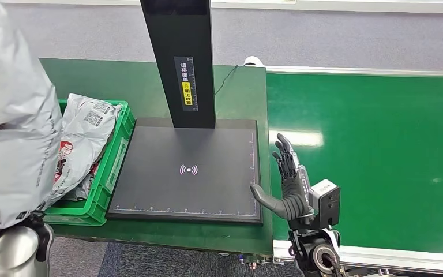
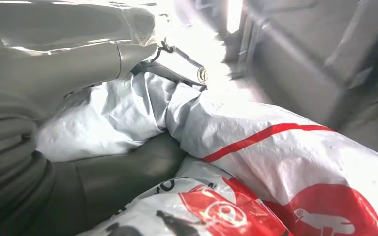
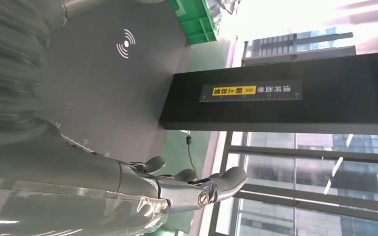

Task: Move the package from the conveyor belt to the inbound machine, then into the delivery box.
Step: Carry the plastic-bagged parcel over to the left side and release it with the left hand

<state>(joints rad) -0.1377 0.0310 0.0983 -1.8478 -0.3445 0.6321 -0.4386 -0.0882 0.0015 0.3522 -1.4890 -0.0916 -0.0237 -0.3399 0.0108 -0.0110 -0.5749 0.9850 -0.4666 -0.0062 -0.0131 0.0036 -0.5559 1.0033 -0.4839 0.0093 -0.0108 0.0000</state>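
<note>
**A:** Head view first. Where's the package?

**B:** I see the package (image 1: pixel 11 133), a grey poly mailer, raised at the far left, close to the camera and above the green delivery box (image 1: pixel 107 173). That box already has another grey mailer (image 1: pixel 83 135) in it.

**A:** Left hand?

**B:** On the left wrist view my left hand (image 2: pixel 103 167) grips the package; crumpled grey film with red print is bunched against the thumb.

**A:** Right hand?

**B:** My right hand (image 1: pixel 288 184) is empty, fingers straight and apart, thumb out. It hovers at the edge of the green conveyor belt (image 1: pixel 380 156), just beside the inbound machine (image 1: pixel 187 170), whose black plate sits on the green tabletop (image 1: pixel 138 86) under a black post (image 1: pixel 181 57).
</note>
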